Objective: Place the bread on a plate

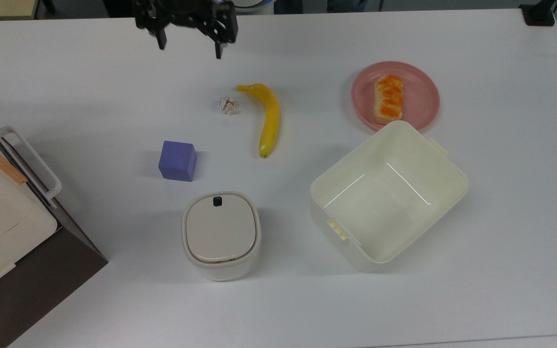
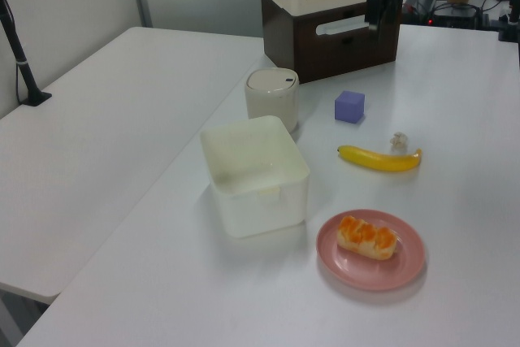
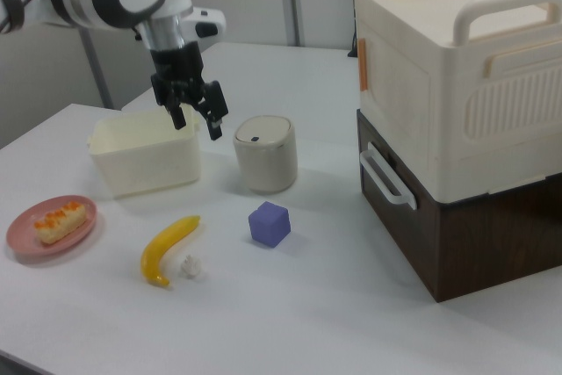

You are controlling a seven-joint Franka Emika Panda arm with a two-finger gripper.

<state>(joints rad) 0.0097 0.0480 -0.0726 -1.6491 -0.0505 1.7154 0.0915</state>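
Your gripper [image 1: 189, 47] hangs above the table [image 1: 307, 299] near the top view's upper edge, fingers spread wide and holding nothing. Well apart from it, the bread [image 1: 388, 99] lies on the pink plate [image 1: 423, 99] toward the top view's upper right corner, just beside the cream tub [image 1: 388, 195]. The banana [image 1: 270, 118] lies between your gripper and the plate.

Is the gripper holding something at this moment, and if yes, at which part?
Nothing is held. The gripper is open and empty above the table, and the bread lies on the pink plate.
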